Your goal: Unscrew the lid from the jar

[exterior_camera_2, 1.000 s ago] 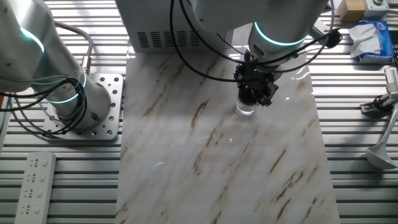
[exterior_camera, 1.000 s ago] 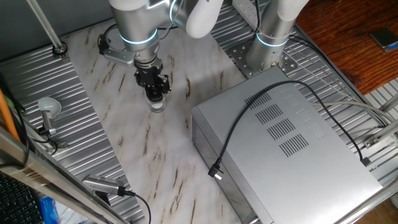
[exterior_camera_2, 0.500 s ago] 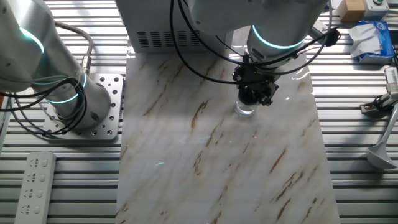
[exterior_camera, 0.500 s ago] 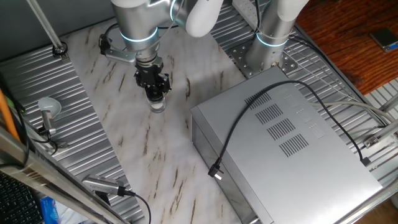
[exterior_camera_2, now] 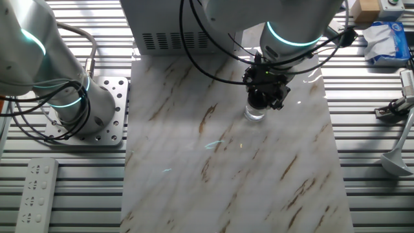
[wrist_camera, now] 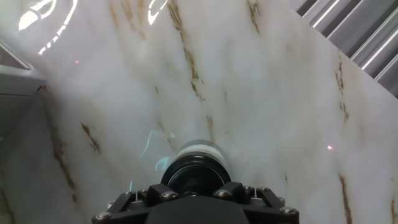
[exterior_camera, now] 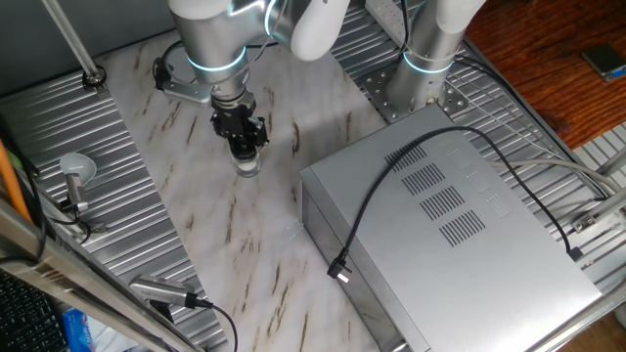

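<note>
My fingers (exterior_camera_2: 262, 101) clenched on lid (wrist_camera: 194, 176) atop jar (exterior_camera_2: 255, 115); jar upright on marble worktop (exterior_camera_2: 194, 162).

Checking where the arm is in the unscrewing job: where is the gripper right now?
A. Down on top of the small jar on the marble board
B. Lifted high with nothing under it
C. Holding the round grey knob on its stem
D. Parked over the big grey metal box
A: the gripper sits straight down over the lid of the clear jar, which stands on the marble board, apart from the metal box.
</note>
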`<state>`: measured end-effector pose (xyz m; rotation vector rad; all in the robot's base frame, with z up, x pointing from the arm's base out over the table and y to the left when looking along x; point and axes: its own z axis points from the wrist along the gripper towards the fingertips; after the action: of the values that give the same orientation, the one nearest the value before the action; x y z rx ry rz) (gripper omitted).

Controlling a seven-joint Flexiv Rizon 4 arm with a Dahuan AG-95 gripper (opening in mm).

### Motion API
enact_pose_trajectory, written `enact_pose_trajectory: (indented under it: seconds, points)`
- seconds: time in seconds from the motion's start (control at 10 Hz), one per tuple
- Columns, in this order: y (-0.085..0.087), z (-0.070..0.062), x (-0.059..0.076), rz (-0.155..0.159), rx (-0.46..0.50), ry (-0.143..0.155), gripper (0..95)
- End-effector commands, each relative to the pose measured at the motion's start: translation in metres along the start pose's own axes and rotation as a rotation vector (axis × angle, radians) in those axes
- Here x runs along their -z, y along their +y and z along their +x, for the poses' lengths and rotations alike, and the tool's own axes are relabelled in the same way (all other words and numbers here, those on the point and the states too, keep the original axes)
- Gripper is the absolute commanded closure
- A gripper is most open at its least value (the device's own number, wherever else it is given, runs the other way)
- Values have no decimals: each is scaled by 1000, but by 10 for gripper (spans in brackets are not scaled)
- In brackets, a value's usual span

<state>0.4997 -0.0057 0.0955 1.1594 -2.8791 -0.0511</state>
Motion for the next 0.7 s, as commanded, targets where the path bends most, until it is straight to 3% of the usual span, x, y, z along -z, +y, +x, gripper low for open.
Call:
enact_pose_trajectory:
  seconds: [0.1,0.7]
  points:
    - [0,0,-4,-4,7,4,950]
    - [0,-1,-4,-6,21,23,950]
